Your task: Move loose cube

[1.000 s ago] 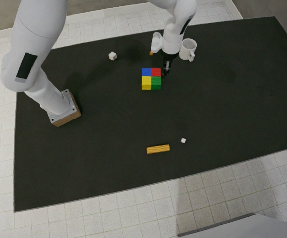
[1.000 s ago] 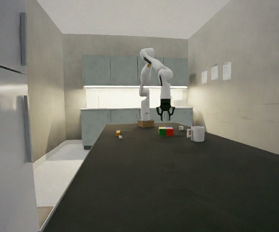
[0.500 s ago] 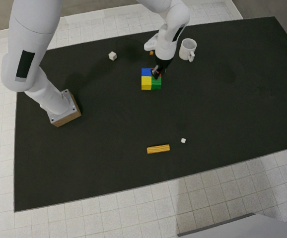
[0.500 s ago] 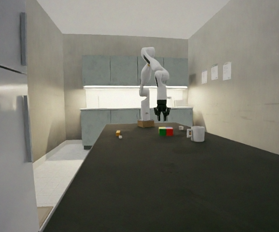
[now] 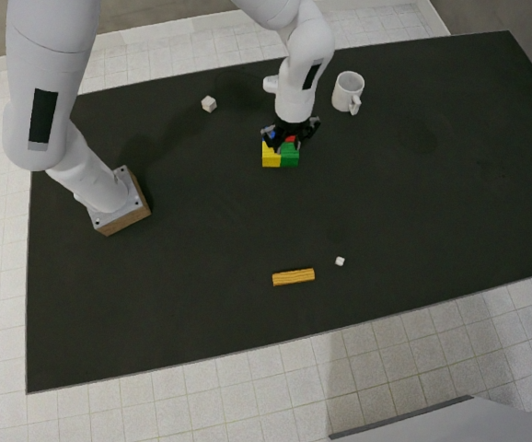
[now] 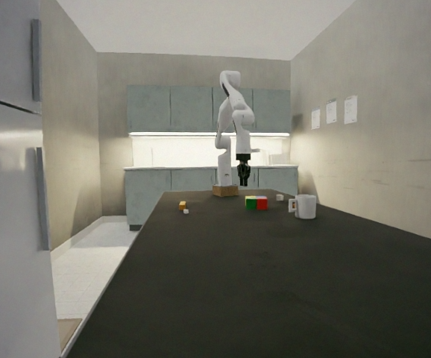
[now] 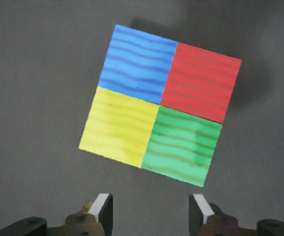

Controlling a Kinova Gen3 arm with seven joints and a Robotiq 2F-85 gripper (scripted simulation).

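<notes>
In the wrist view four cubes sit face to face as a tight square on the dark table: blue (image 7: 138,64), red (image 7: 200,81), yellow (image 7: 119,128) and green (image 7: 183,145). The square lies turned a little relative to my fingers. My gripper (image 7: 150,211) hangs above it, open and empty, its two fingertips at the bottom edge of the view. In the top view the gripper (image 5: 290,135) covers the blue and red cubes; the yellow cube (image 5: 270,156) and the green cube (image 5: 289,154) show. In the exterior view the gripper (image 6: 243,180) is well above the green (image 6: 250,203) and red (image 6: 262,202) cubes.
A white mug (image 5: 348,91) stands to the right behind the cubes. A small white cube (image 5: 208,103) lies at the back left. An orange wooden bar (image 5: 293,276) and a tiny white cube (image 5: 340,261) lie near the front. The arm's wooden base (image 5: 120,209) is at the left.
</notes>
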